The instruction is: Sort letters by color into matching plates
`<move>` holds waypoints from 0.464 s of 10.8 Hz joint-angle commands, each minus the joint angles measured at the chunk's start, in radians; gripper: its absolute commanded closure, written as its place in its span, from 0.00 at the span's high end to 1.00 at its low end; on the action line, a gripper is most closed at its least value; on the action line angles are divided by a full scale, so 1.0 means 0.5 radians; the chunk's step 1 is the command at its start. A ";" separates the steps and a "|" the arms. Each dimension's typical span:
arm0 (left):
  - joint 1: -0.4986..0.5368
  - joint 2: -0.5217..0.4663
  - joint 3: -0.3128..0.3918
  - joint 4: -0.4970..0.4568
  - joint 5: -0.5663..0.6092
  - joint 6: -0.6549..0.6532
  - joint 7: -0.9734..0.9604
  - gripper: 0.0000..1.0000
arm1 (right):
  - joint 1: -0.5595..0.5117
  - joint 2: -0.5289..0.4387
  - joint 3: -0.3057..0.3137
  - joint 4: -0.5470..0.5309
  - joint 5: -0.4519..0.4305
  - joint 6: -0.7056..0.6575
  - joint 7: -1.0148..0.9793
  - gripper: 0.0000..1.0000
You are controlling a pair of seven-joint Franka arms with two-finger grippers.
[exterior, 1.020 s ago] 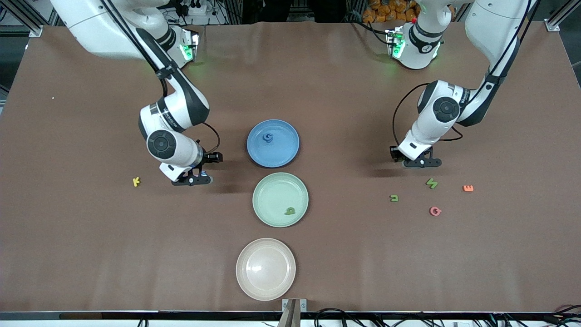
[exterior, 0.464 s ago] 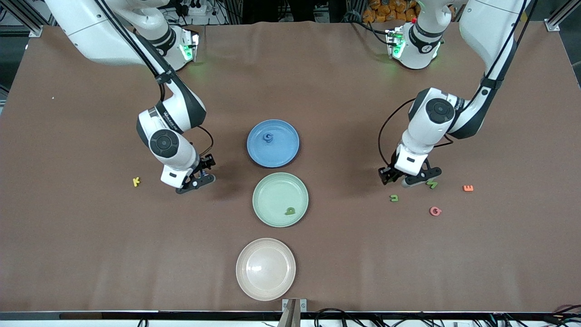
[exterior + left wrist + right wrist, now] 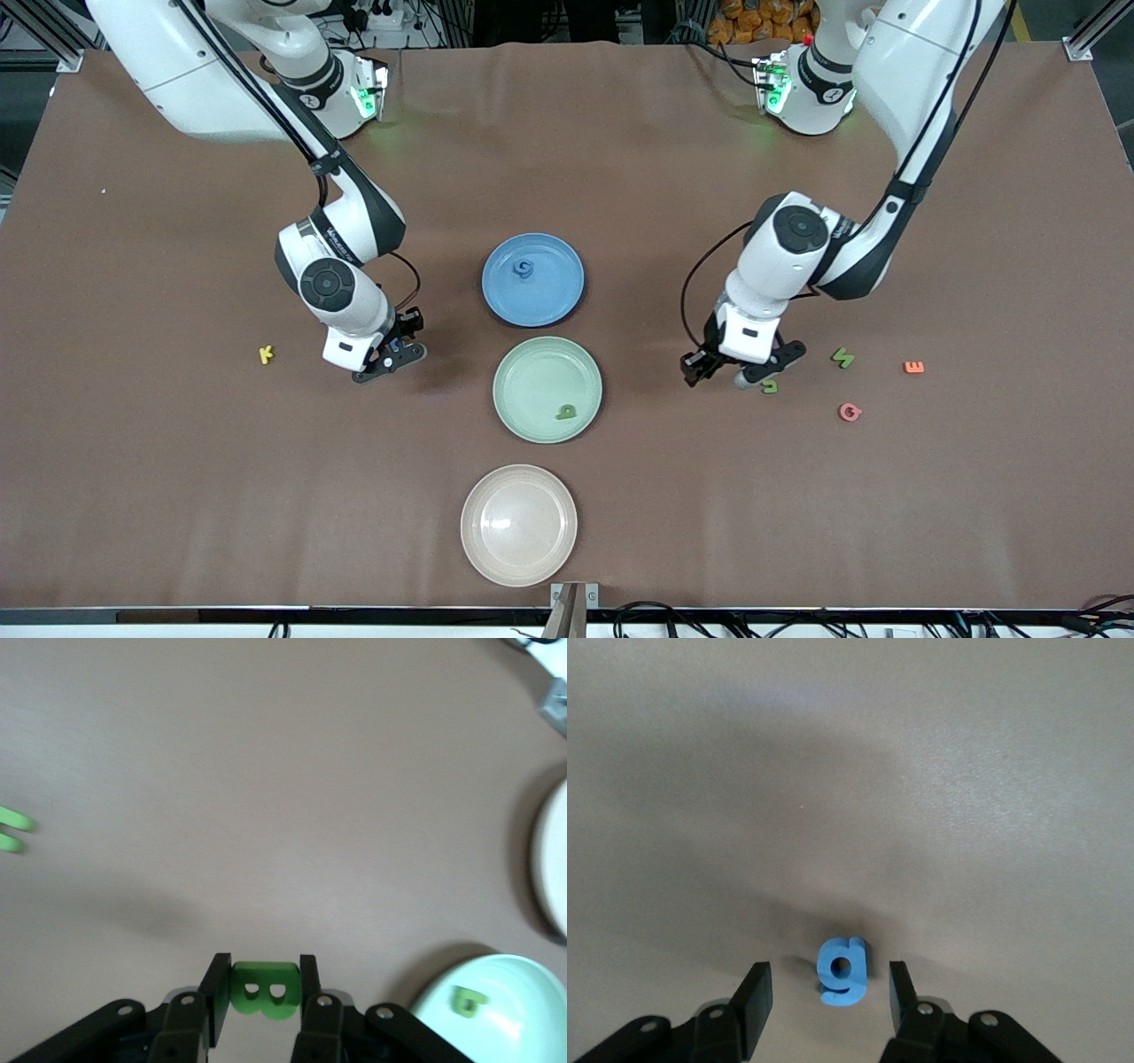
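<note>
Plates: 3. 1 blue plate (image 3: 532, 297), 1 green plate (image 3: 532, 377), 1 cream plate (image 3: 518, 525), all mid-table.

Letters: 9 total.
- Green x4: 1 green letter in plate (image 3: 565, 412); 2 loose on table twd left arm's end, green S-shape (image 3: 842, 357) and small green letter (image 3: 769, 385); 1 green B (image 3: 260, 990) clamped in left gripper (image 3: 262, 979).
- Blue x2: 1 blue letter in plate (image 3: 524, 268); 1 blue g (image 3: 842, 970) on table betw. the spread fingers of right gripper (image 3: 829, 983), not touching.
- Yellow x1: yellow K (image 3: 266, 354), twd right arm's end.
- Orange x1: orange E (image 3: 913, 367).
- Pink-red x1: pink-red letter (image 3: 850, 412).

Grippers: 2.
</note>
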 commanded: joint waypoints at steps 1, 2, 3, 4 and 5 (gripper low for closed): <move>-0.135 0.282 0.010 0.399 0.034 -0.005 -0.217 0.00 | -0.027 0.034 -0.003 -0.003 -0.048 0.022 -0.014 0.58; -0.193 0.316 0.019 0.455 0.037 -0.002 -0.300 0.00 | -0.027 0.046 -0.006 -0.003 -0.091 0.025 -0.014 0.57; -0.236 0.368 0.032 0.550 0.040 -0.002 -0.365 0.00 | -0.024 0.056 -0.027 -0.003 -0.110 0.046 -0.010 0.53; -0.251 0.399 0.032 0.608 0.040 0.001 -0.408 0.00 | -0.021 0.059 -0.030 -0.003 -0.113 0.049 -0.010 0.46; -0.273 0.396 0.032 0.615 0.034 0.004 -0.457 0.00 | -0.018 0.059 -0.030 -0.003 -0.113 0.049 -0.010 0.36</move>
